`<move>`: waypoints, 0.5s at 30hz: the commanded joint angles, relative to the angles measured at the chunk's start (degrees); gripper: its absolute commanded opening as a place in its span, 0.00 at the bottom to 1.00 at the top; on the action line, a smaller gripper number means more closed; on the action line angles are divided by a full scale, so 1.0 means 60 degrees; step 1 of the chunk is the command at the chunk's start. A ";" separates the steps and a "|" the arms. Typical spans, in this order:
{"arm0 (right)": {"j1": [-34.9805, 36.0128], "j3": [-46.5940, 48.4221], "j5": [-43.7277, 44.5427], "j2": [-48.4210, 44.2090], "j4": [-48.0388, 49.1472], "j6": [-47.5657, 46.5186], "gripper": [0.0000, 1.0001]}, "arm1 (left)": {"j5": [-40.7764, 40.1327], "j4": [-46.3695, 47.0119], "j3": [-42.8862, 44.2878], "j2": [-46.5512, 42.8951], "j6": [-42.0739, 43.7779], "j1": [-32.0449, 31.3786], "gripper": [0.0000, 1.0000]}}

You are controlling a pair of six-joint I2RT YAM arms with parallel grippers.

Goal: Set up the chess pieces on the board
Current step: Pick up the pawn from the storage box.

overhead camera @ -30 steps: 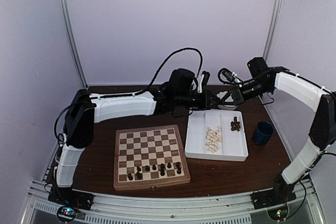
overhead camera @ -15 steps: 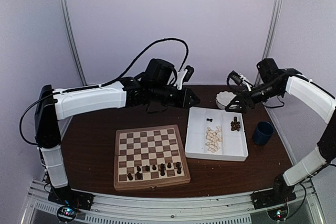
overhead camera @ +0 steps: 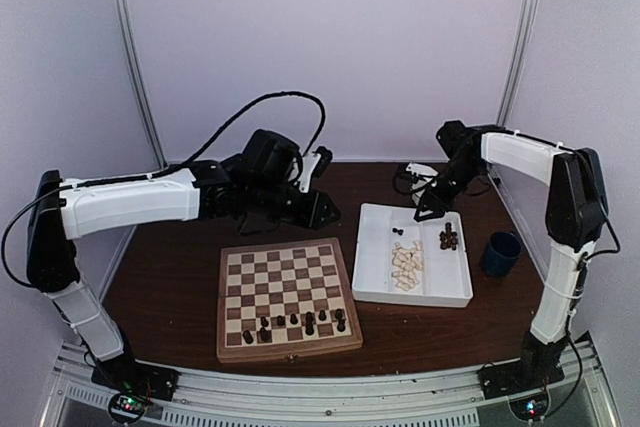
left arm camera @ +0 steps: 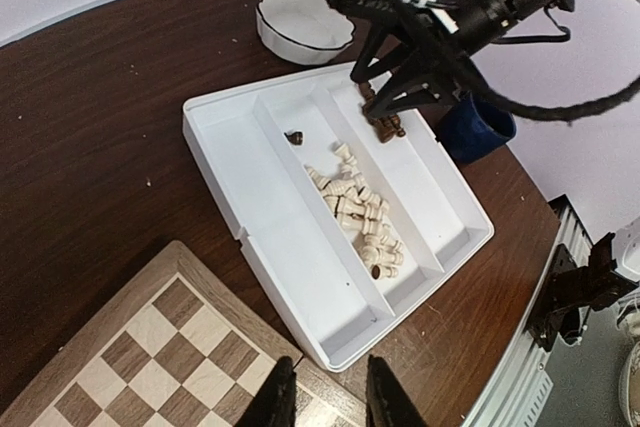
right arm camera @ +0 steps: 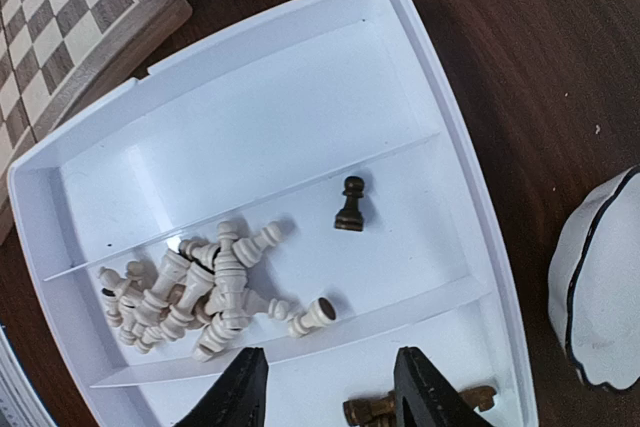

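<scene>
The board (overhead camera: 288,292) lies at the near middle, with several dark chess pieces (overhead camera: 296,324) on its two near rows. The white tray (overhead camera: 372,257) to its right holds a heap of cream pieces (overhead camera: 405,264), one dark pawn (overhead camera: 398,231) on its side and a cluster of dark pieces (overhead camera: 448,238). My left gripper (overhead camera: 325,209) is open and empty above the board's far right corner (left arm camera: 150,347) and the tray's corner (left arm camera: 330,402). My right gripper (overhead camera: 425,205) is open and empty above the tray's far end (right arm camera: 330,397), between the pawn (right arm camera: 349,205) and the dark cluster (right arm camera: 400,409).
A dark blue cup (overhead camera: 500,252) stands right of the tray. A white scalloped bowl (left arm camera: 300,27) sits behind the tray, by the right gripper. Dark wooden table (overhead camera: 180,277) lies all around, with metal posts and white walls behind.
My left arm has swung left from over the tray's far edge to the board's far corner. My right gripper has come down over the tray. A dark pawn now shows in the middle compartment.
</scene>
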 commanded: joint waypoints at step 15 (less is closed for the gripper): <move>0.0691 0.1944 0.0559 0.2686 -0.0367 0.0631 0.49 | -0.0581 0.0326 -0.0812 -0.0890 -0.0341 0.0021 0.26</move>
